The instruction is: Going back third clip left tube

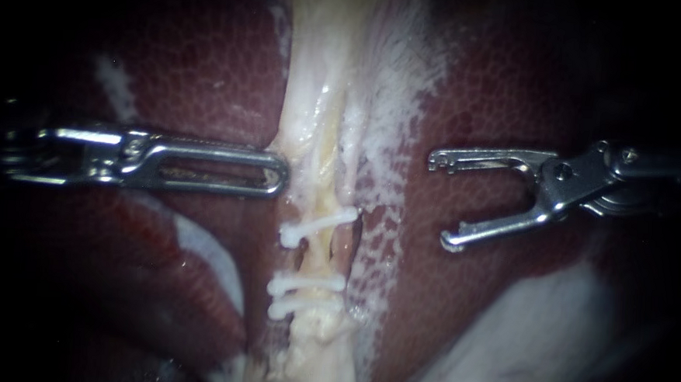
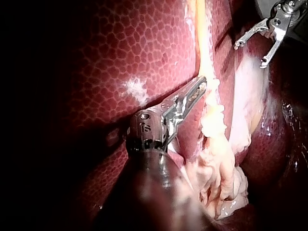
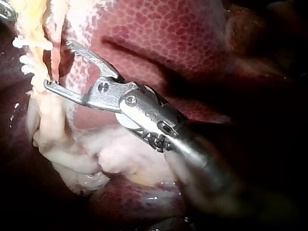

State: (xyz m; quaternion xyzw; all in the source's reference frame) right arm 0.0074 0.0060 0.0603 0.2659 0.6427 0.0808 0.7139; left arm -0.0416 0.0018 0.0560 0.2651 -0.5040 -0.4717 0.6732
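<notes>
Nearest the endoscope, a ragged lump of pale cream tissue [image 1: 316, 361] lies at the foot of the field. Just above it three small white plastic clips [image 1: 306, 282] cross the pale yellowish tube [image 1: 319, 147]. The lower two clips sit close together and nearly level. The uppermost white clip [image 1: 319, 225] is set a little apart and tilted, with its right end higher. All three appear to reach right across the tube, though the endoscope view does not show plainly whether this is the left of two strands. Further on, at the tube's left edge, is the left instrument [image 1: 278, 172], a long slotted steel tool. Its jaws lie together and the tip touches the pale tissue; nothing can be seen held between them. The right instrument [image 1: 439, 201], with hook-tipped steel jaws, sits well clear of the tube over the mottled dark red liver [image 1: 199, 75]. Its jaws stand wide apart and empty. The main risk in backing it away is probably those open hooked tips: a dip toward the liver, or toward the thin white film [image 1: 393, 85] beside the tube, could snag or score the surface. A drift back toward the tube could catch the tilted upper clip and drag it loose. Pressure from the left instrument's tip could also shift the tube and strain the clips.
</notes>
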